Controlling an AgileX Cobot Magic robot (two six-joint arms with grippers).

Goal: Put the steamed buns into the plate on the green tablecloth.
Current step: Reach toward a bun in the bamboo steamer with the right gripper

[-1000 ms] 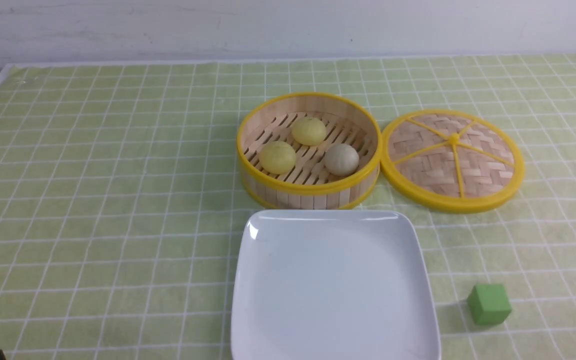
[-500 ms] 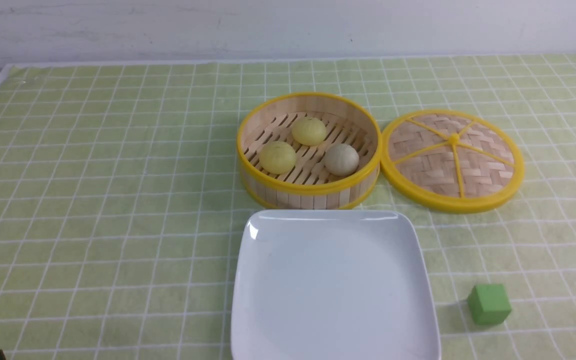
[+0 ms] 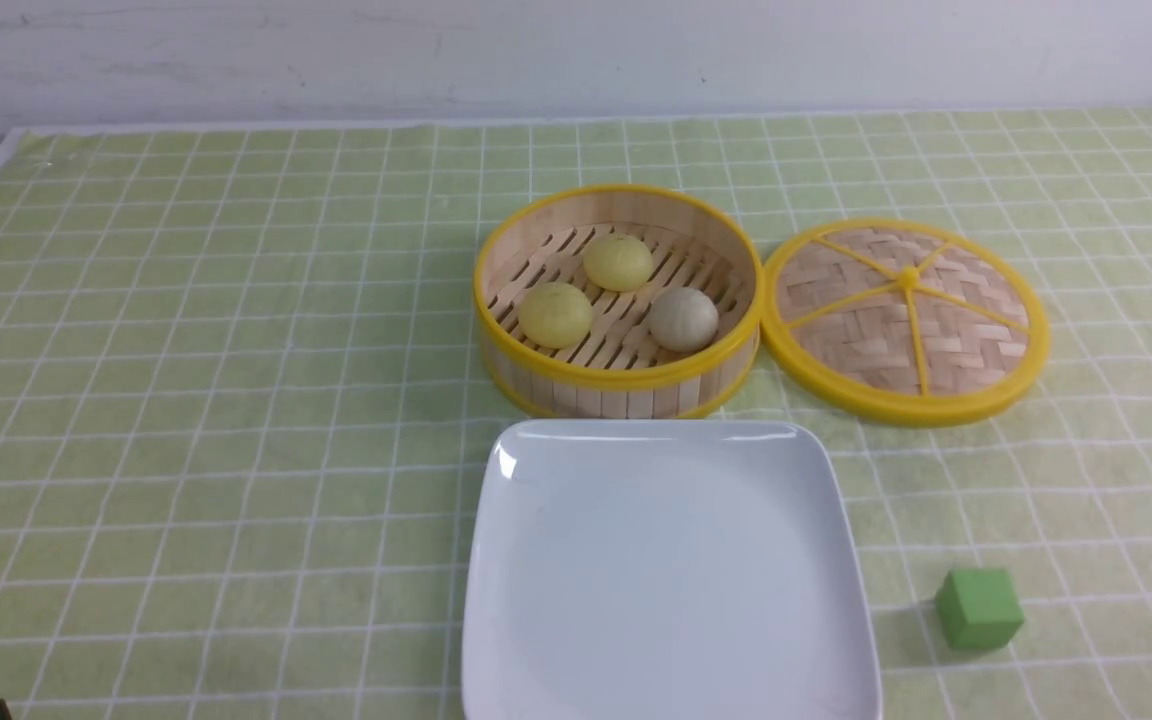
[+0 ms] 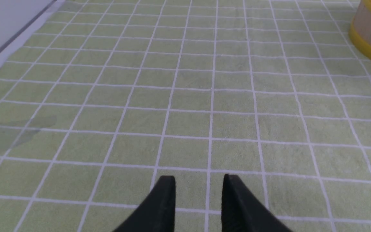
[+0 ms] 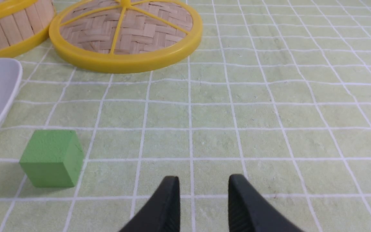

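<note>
Three steamed buns lie in the bamboo steamer basket: a pale yellow one at front left, a pale yellow one at the back, and a greyish-beige one at the right. The white square plate sits bare on the green tablecloth, just in front of the basket. My left gripper is open and empty, low over bare cloth far left of the basket. My right gripper is open and empty over the cloth, right of the plate's edge.
The woven lid lies flat to the right of the basket, touching it; it also shows in the right wrist view. A green cube stands right of the plate, near my right gripper. The table's left edge is near my left gripper.
</note>
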